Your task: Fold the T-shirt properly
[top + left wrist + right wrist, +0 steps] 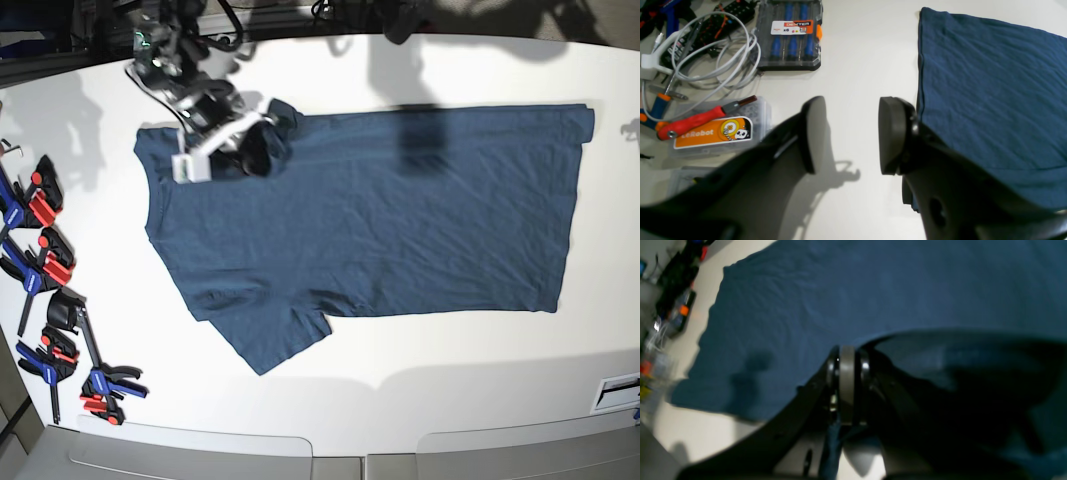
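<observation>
In the base view, the T-shirt [400, 220] is spreading across the middle of the frame, one sleeve pointing toward the bottom left of centre. The right gripper [262, 158] is coming in from the upper left and clenching a fold of the shirt near its upper edge.

The right wrist view is showing that grip up close — the fingertips are pressing together at the centre of the frame, with dark cloth bunching around them and a raised fold running off to the right. The base view is giving the shirt's outline, which this close view is cutting off.

The left gripper [852, 135] is standing released, its fingers apart and holding nothing, with the shirt lying along the right of the left wrist view. Only that view is clearly showing the labelled screwdriver case [790, 35] at the upper left, a looping white cable [746, 43] beside it, and a red-handled tool [693, 123] resting on a clear box [716, 133] lower down — the base view is leaving these out.
</observation>
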Robot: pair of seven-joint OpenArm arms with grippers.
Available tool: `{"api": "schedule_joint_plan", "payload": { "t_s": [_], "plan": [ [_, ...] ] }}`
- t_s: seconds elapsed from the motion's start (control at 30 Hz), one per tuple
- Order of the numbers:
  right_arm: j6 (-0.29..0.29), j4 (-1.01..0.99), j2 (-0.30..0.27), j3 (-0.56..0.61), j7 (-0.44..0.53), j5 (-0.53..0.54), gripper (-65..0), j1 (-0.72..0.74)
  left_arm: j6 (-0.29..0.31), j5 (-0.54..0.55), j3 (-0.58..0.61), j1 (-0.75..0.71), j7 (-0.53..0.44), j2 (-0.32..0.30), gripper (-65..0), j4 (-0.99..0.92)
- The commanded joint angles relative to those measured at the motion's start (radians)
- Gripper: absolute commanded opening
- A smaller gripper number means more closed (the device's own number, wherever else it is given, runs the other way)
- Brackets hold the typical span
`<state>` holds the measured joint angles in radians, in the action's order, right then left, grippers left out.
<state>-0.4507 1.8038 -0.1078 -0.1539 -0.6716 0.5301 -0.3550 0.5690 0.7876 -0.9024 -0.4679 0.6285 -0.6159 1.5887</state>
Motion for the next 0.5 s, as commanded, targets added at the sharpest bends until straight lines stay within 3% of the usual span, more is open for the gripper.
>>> {"api": "schedule_joint_plan", "payload": {
  "t_s": [0.0, 0.13, 0.27, 0.3, 0.4, 0.47],
  "plan": [
    [-0.005, 0.020, -0.005, 0.024, 0.045, -0.022, -65.0, 0.037, 0.000, 0.013, -0.012, 0.002, -0.023, -0.027, -41.4, 0.014],
    [0.034, 0.019, -0.005, 0.121, 0.067, -0.183, -65.0, 0.126, 0.000, 0.013, -0.011, 0.002, -0.023, -0.027, -41.4, 0.014],
    [0.060, 0.019, -0.005, 0.140, 0.111, -0.298, -65.0, 0.150, 0.000, 0.013, -0.011, 0.002, -0.010, -0.027, -41.4, 0.014],
    [0.073, 0.019, -0.005, 0.140, 0.121, -0.318, -61.3, 0.150, 0.000, 0.013, -0.011, 0.002, -0.008, -0.027, -41.4, 0.014],
    [0.101, 0.019, -0.005, 0.140, 0.126, -0.349, -38.0, 0.150, 0.000, 0.013, -0.011, 0.002, -0.008, -0.027, -41.4, 0.014],
    [0.112, 0.019, -0.005, 0.136, 0.130, -0.348, -34.0, 0.150, 0.000, 0.013, -0.011, 0.002, -0.008, -0.027, -41.4, 0.014]
  ]
}}
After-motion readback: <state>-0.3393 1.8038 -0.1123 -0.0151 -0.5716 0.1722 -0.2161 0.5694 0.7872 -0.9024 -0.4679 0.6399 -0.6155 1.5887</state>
